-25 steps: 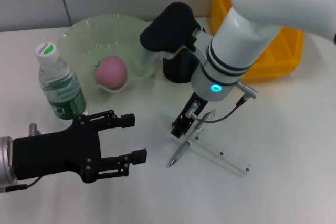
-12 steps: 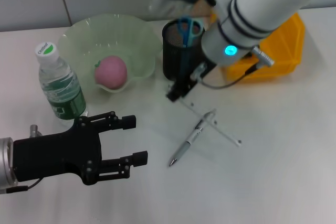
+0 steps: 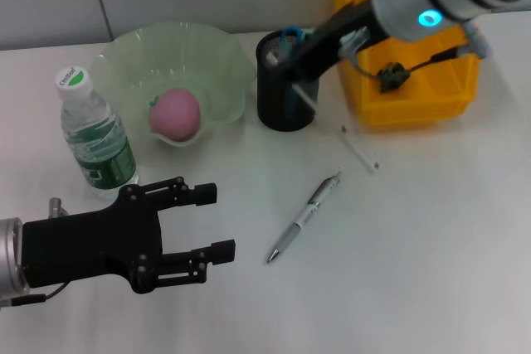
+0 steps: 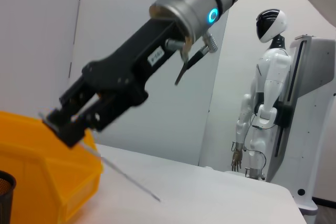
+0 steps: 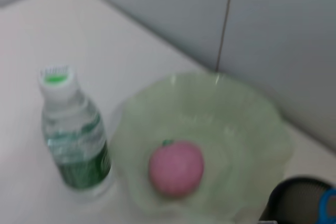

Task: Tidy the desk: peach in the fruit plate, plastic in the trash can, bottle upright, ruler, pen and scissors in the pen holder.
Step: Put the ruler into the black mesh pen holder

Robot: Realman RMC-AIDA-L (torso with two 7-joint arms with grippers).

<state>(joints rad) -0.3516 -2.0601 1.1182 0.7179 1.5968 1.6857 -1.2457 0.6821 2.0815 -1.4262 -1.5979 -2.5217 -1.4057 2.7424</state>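
The right gripper (image 3: pixel 292 70) is clamped on one end of the clear ruler (image 3: pixel 332 122) and holds it just above the rim of the black mesh pen holder (image 3: pixel 282 97). The ruler slants down and away from the holder toward the robot's right, so its free end hangs low over the white table (image 3: pixel 431 238), beside the yellow bin (image 3: pixel 415 80). That slant is what matters: the long axis points away from the holder's mouth, so by my judgement the ruler must be tipped closer to upright, with an end over the opening, before it can drop in. The blue-handled scissors (image 3: pixel 290 36) already stand inside the holder. The pen (image 3: pixel 303 218) lies on the table, well apart from the holder, its length running diagonally, about midway between the two arms. The left gripper (image 3: pixel 217 221) hovers low at the near left with its fingers spread and empty. The peach (image 3: pixel 175 114) sits in the green fruit plate (image 3: pixel 124 47), and the bottle (image 3: pixel 93 134) stands upright beside it.
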